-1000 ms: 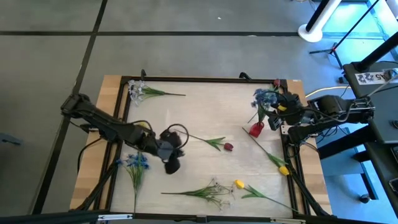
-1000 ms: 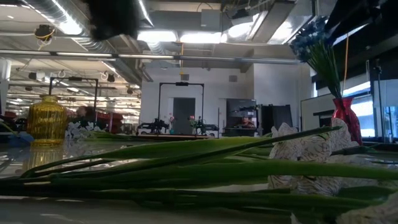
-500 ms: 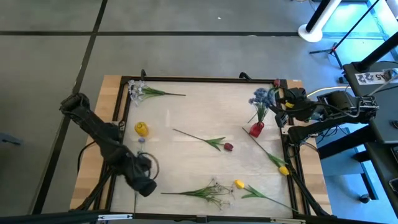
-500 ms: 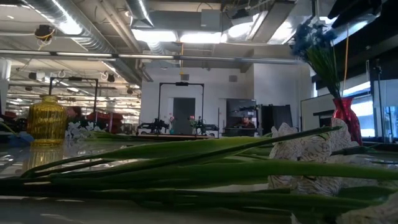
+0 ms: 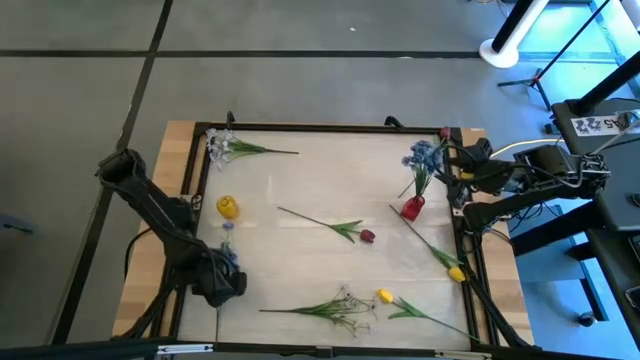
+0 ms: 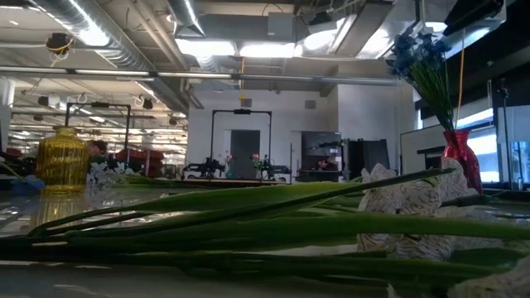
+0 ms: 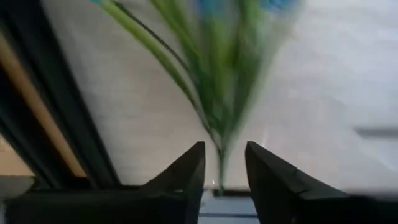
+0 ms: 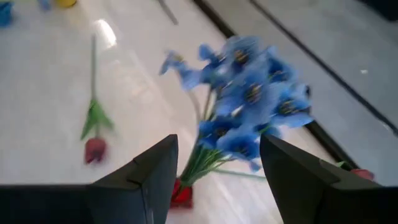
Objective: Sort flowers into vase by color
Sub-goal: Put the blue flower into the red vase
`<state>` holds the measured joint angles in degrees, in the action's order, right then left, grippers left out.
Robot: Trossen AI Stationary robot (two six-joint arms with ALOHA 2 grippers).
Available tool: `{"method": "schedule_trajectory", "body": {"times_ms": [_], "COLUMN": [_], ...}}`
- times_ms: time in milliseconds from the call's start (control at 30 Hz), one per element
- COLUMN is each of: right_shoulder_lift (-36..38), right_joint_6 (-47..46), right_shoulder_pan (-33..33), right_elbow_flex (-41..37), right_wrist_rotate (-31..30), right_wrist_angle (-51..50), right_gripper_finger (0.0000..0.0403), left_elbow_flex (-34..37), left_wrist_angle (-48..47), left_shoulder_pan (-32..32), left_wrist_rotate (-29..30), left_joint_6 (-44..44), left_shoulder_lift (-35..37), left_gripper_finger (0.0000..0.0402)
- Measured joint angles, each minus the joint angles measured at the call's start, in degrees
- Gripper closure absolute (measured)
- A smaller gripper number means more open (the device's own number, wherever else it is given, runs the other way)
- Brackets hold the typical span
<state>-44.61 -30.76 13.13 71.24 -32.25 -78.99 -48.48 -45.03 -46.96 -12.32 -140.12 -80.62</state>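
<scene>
My left gripper [image 5: 222, 283] [image 7: 224, 149] is open above a blue flower [image 5: 228, 255] that lies on the table near the left edge. Its fingers stand on either side of the green stem [image 7: 217, 106]; I cannot tell whether they touch it. My right gripper [image 5: 452, 170] [image 8: 217, 146] is open and empty beside a blue bunch [image 8: 249, 99] whose stems stand in the red vase [image 5: 411, 208]. A yellow vase [image 5: 228, 207] stands at the left. A dark red tulip [image 5: 367, 236], yellow tulips [image 5: 385, 296] and white sprigs [image 5: 340, 305] lie on the table.
Another white sprig [image 5: 225, 147] lies at the far left corner. A second yellow tulip [image 5: 456, 272] lies near the right edge. A black frame [image 5: 320, 127] rims the table. In the low view, green stems [image 6: 248, 223] lie close in front.
My left gripper has swung from the table's middle toward the near left and come down over the blue flower lying there. My right gripper has stayed beside the blue bunch in the red vase.
</scene>
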Motion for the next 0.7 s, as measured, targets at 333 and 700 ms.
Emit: {"method": "schedule_trajectory", "body": {"times_ms": [333, 700], "right_shoulder_lift": [3.52, 4.7], "right_joint_6": [1.48, 7.87], "right_shoulder_pan": [0.0, 0.0], "right_elbow_flex": [0.0, -0.02], "right_wrist_rotate": [8.47, 13.25], "right_wrist_angle": [-0.92, 10.17], "right_gripper_finger": [0.0175, 0.0175], "left_elbow_flex": [9.5, 14.42], "left_wrist_angle": [8.41, 15.83], "left_shoulder_pan": [3.97, 8.88], "left_wrist_rotate": [1.64, 6.4], "left_joint_6": [0.65, 5.37], "left_shoulder_lift": [0.0, 0.17], "left_gripper_finger": [0.0232, 0.0298]}}
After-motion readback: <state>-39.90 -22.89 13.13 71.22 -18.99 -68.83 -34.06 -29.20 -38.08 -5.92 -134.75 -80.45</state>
